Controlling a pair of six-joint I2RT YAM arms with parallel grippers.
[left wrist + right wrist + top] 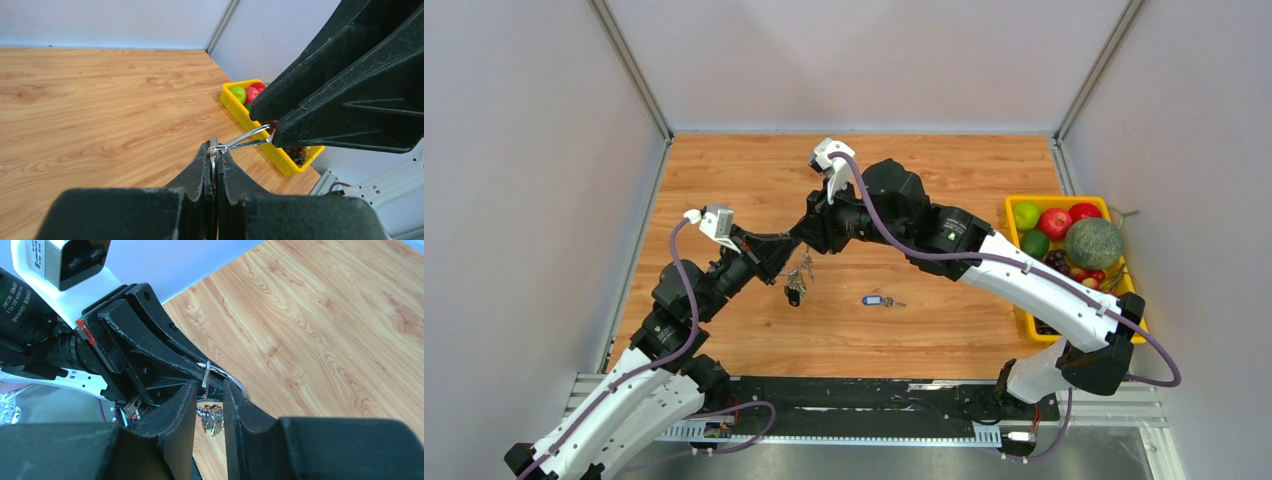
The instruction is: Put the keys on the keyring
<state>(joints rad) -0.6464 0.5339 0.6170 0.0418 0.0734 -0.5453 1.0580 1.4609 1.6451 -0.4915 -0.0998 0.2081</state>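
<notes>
The silver keyring (245, 139) is held in the air between both grippers. My left gripper (214, 150) is shut on one edge of it; it shows mid-table in the top view (784, 250). My right gripper (207, 385) is slightly open, its fingertips straddling the ring's wire (206, 374) opposite the left gripper's fingers. In the top view the right gripper (807, 238) meets the left one tip to tip. A bunch of keys (796, 284) hangs from the ring and shows below the right jaws (212, 417). One key with a blue tag (878, 300) lies on the table.
A yellow basket (1016, 300) with apples, grapes and a melon stands at the table's right edge; it also shows in the left wrist view (235, 106). Grey walls enclose the wooden table on three sides. A black rail runs along the near edge.
</notes>
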